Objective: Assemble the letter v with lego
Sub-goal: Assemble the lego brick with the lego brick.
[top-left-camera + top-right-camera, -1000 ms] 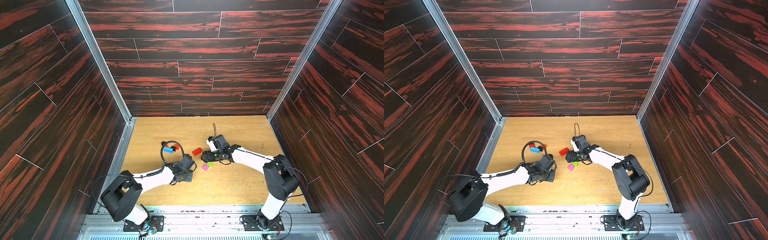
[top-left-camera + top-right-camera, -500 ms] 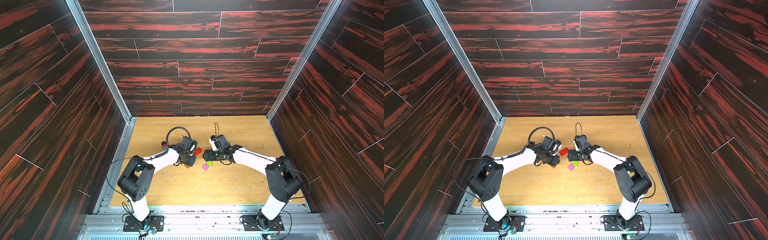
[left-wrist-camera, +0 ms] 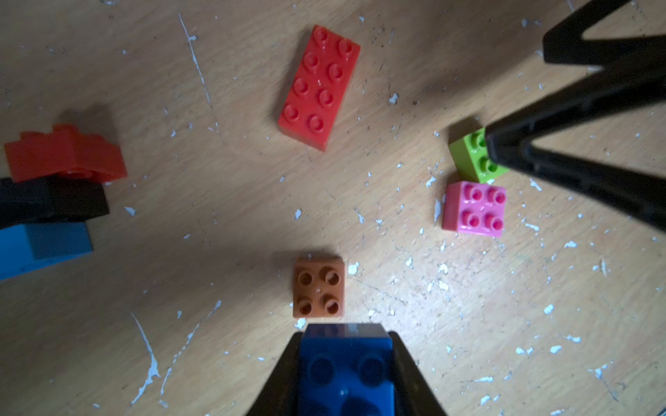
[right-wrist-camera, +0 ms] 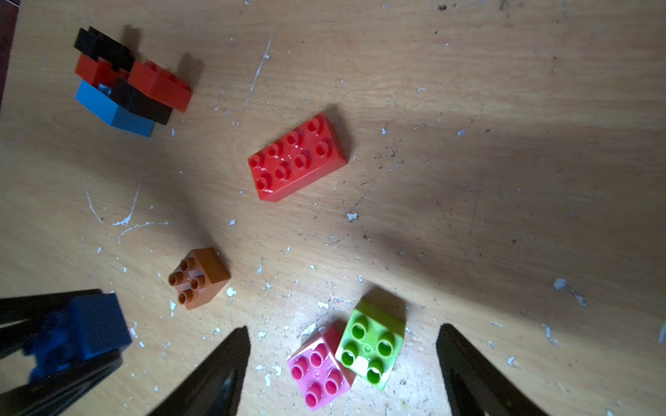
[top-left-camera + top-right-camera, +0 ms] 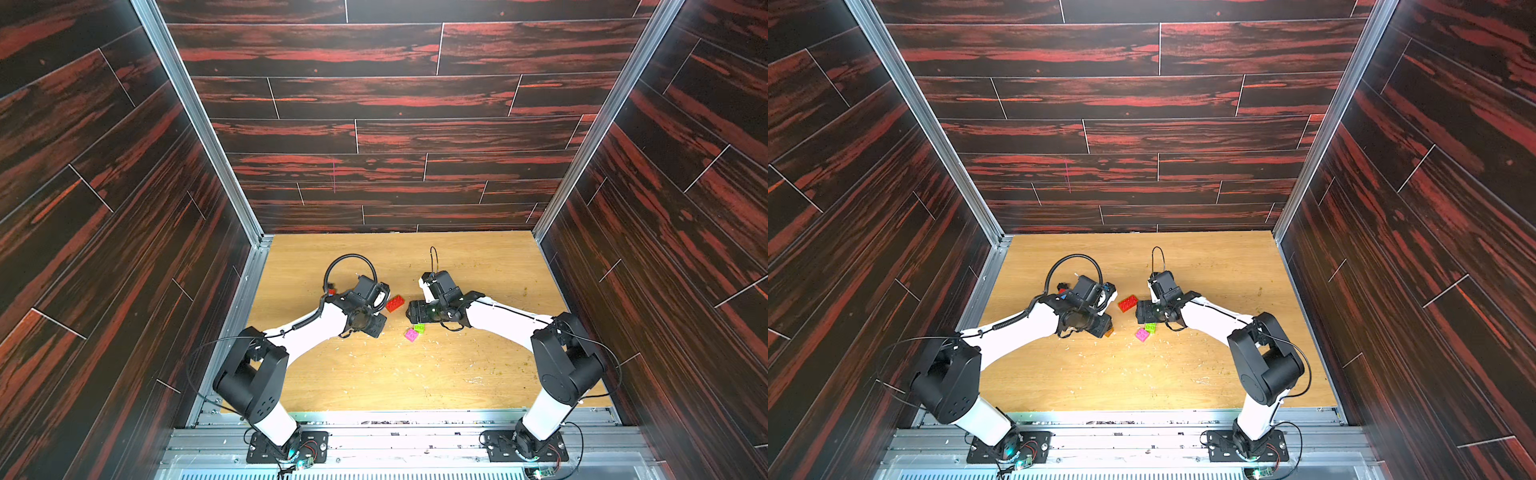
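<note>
Left claw (image 3: 346,335): clenched on blue brick (image 3: 346,367), orange brick (image 3: 319,286) just beside. Right claw (image 4: 344,327): released, jaws wide around touching green brick (image 4: 371,342) and pink brick (image 4: 319,371). Red brick (image 4: 297,156): flat on desk (image 4: 468,108).

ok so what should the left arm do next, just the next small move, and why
Probably ease the left tool forward and down to seat its dark blue brick on the orange brick. The tool is shut on the dark blue brick, and the orange brick lies studs up just ahead of it, touching no other brick.
</note>
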Available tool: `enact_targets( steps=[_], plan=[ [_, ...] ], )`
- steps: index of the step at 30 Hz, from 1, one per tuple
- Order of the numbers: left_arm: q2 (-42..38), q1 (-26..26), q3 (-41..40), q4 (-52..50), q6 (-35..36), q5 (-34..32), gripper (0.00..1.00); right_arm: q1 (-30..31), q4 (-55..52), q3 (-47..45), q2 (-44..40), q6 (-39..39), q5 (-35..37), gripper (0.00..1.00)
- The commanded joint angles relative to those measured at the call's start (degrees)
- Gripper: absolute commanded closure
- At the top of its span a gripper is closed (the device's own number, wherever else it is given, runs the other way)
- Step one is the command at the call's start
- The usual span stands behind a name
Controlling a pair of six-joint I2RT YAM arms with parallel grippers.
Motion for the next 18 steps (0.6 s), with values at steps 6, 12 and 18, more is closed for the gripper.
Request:
enact_targets(
  steps=[6, 12, 18],
  plan=[
    [1.37, 0.3, -3.63, 5.07, 0.68, -0.37, 0.8, 0.35, 0.66, -1.08, -2.05, 0.47, -0.59, 0.16],
    [2.31, 0.3, -5.78, 9.03, 0.14, -0.4, 0.81, 0.3, 1.14, -1.73, -1.91, 0.37, -0.7, 0.16],
    [3.29, 0.48, -6.08, 9.72, 0.24, -0.71, 0.8, 0.28, 1.71, -1.93, -1.64, 0.39, -1.09, 0.16]
  ],
)
